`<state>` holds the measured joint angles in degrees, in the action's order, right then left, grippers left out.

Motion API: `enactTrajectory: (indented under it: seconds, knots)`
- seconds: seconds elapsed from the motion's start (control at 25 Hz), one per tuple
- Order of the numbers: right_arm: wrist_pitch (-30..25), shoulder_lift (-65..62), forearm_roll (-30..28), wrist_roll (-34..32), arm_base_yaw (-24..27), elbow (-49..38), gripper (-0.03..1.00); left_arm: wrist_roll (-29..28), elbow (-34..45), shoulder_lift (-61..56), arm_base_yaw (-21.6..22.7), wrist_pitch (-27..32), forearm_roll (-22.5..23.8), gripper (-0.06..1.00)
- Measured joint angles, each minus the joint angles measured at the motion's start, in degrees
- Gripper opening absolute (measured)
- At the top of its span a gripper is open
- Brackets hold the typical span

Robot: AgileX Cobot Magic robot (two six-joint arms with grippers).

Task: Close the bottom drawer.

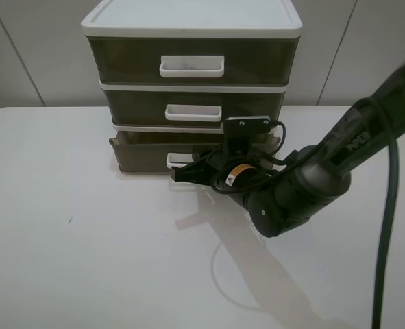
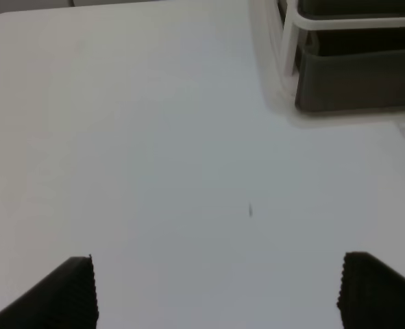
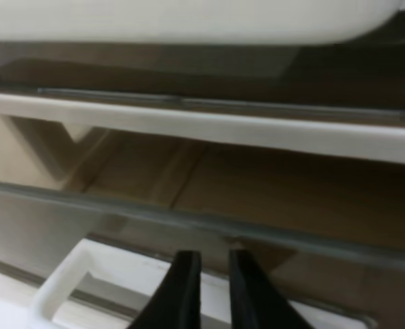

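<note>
The bottom drawer (image 1: 139, 155) is the lowest of three olive-brown drawers and stands pulled out a little from the cabinet. Its white loop handle (image 1: 175, 161) is partly covered by my right gripper (image 1: 183, 174), which is low at the drawer front. In the right wrist view the gripper (image 3: 214, 291) has its black fingers (image 3: 183, 288) almost together, against the drawer front (image 3: 86, 219) at the handle (image 3: 62, 281). The ribbed tan floor shows inside. My left gripper (image 2: 219, 295) is open and empty over bare table, with the drawer corner (image 2: 356, 82) far ahead.
The middle drawer (image 1: 137, 108) and the top drawer (image 1: 123, 62) are shut above it. The cabinet stands at the back of the white table (image 1: 86, 240). The right arm (image 1: 305, 192) and its cables reach in from the right.
</note>
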<state>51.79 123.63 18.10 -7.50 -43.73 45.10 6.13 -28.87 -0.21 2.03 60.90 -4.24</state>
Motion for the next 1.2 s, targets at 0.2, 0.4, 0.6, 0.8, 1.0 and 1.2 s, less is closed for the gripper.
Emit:
enactTrajectory:
  seconds: [0.2,0.4,0.6,0.8,1.0,1.2]
  knots:
    - [-1.31,0.0,0.25,0.16,-0.11,1.51,0.02,0.0,0.0,0.0,0.0,0.0,0.0,0.72]
    - [-2.49,0.29,0.67,0.13,-0.21,3.21,0.02,0.0,0.0,0.0,0.0,0.0,0.0,0.72]
    - [-2.3,1.96,2.88,0.13,-0.78,4.98,0.02,0.0,0.0,0.0,0.0,0.0,0.0,0.72]
    - [-1.24,2.82,3.64,0.18,-1.72,5.81,0.02,0.0,0.0,0.0,0.0,0.0,0.0,0.72]
    - [-1.58,2.98,4.0,0.18,-1.9,6.52,0.02,0.0,0.0,0.0,0.0,0.0,0.0,0.72]
    - [-1.99,2.98,3.06,0.18,-1.9,6.52,0.02,0.0,0.0,0.0,0.0,0.0,0.0,0.72]
